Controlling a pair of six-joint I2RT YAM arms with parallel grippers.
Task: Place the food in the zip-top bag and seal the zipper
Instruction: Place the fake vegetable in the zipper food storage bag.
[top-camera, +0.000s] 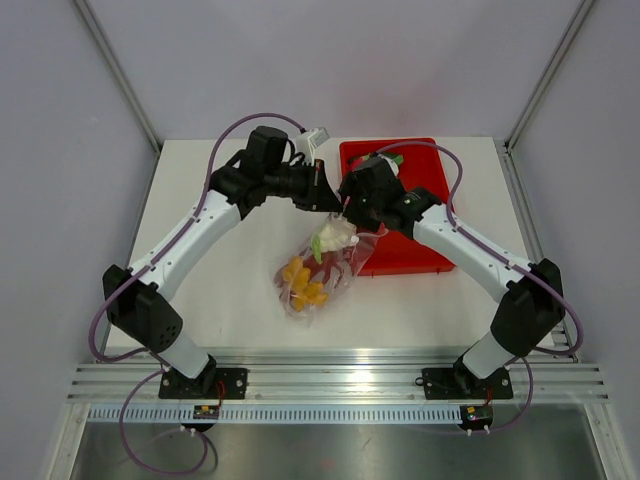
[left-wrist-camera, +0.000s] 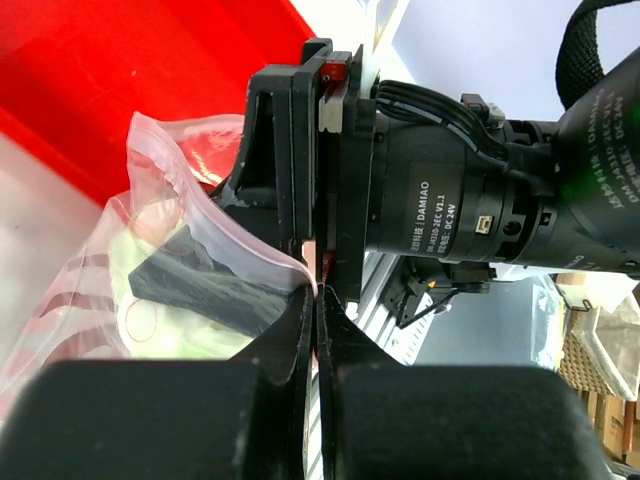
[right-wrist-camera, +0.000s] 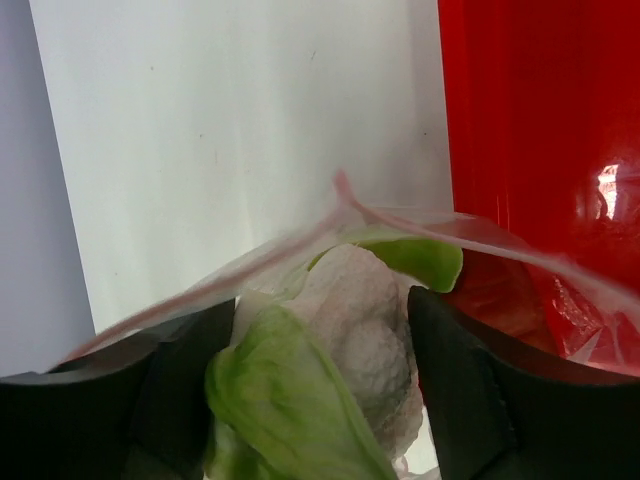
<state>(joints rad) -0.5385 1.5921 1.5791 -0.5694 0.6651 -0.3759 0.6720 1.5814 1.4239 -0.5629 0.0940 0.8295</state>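
On the white table (top-camera: 220, 290), just beside the near-left edge of the red tray (top-camera: 425, 175), find the zip-top bag (top-camera: 318, 275); lying slantwise, long axis running from the closed end nearest the arm bases up and right to the mouth beneath both claws; carrying orange-yellow pieces (top-camera: 303, 283) low down inside. At the mouth, note the left gripper (left-wrist-camera: 315, 285) pinched tight on the bag's rim and holding that side up; opposite it, reaching into the opening, the right gripper (right-wrist-camera: 318, 305), jaws standing apart on either side of the white cauliflower piece (right-wrist-camera: 365, 330) and its green leaf (right-wrist-camera: 285, 400); cannot tell whether pressing on the piece or merely flanking it. Just ahead of those fingertips, see the zipper (right-wrist-camera: 345, 200) arching over the piece as a thin pink line. Judged from this: piece only at the threshold; bag interior lying down and left of the right claw in the top view, straight along the long axis; right arm the nearer one for the push inward, left arm better kept as the anchor of the open mouth.
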